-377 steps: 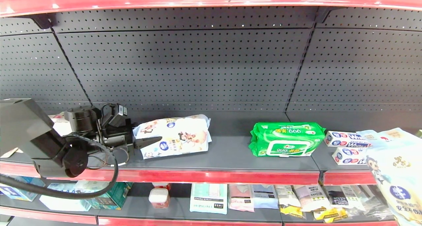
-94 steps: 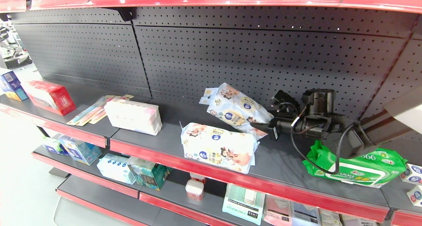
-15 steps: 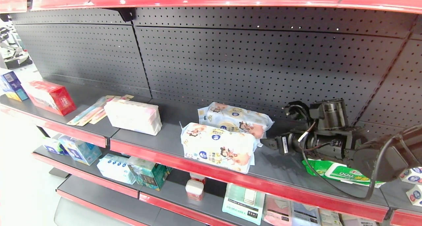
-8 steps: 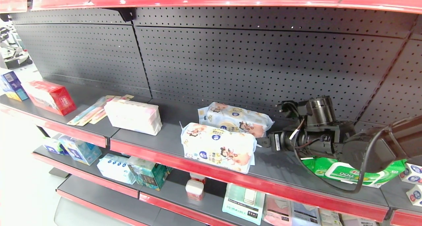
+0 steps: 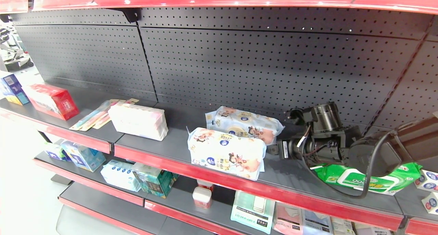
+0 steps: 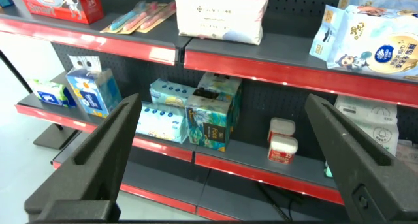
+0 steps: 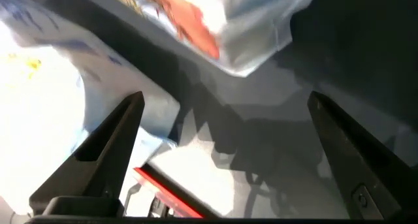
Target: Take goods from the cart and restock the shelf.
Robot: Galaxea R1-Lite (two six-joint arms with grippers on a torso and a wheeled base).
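Note:
Two white cartoon-printed wipes packs lie flat on the middle shelf (image 5: 294, 175). The front pack (image 5: 227, 153) sits at the red edge, and the back pack (image 5: 244, 123) lies just behind it. My right gripper (image 5: 272, 149) hovers low over the shelf just right of both packs, open and holding nothing. In the right wrist view the right gripper (image 7: 225, 100) has its fingers spread wide, with the back pack (image 7: 196, 15) and the front pack (image 7: 39, 80) beyond them. My left gripper (image 6: 222, 100) is open and empty, lower down in front of the shelving, with the front pack (image 6: 372, 34) above it.
A green wipes pack (image 5: 369, 178) lies under my right arm. Small white boxes (image 5: 427, 180) sit at the far right. To the left are a white tissue pack (image 5: 138, 120), toothbrushes (image 5: 99, 113) and a red box (image 5: 51, 99). Lower shelves hold several goods.
The back pack, held tilted in my right gripper some seconds ago, now lies flat and released. In the last second the right wrist edged slightly left and rose, uncovering more of the green pack.

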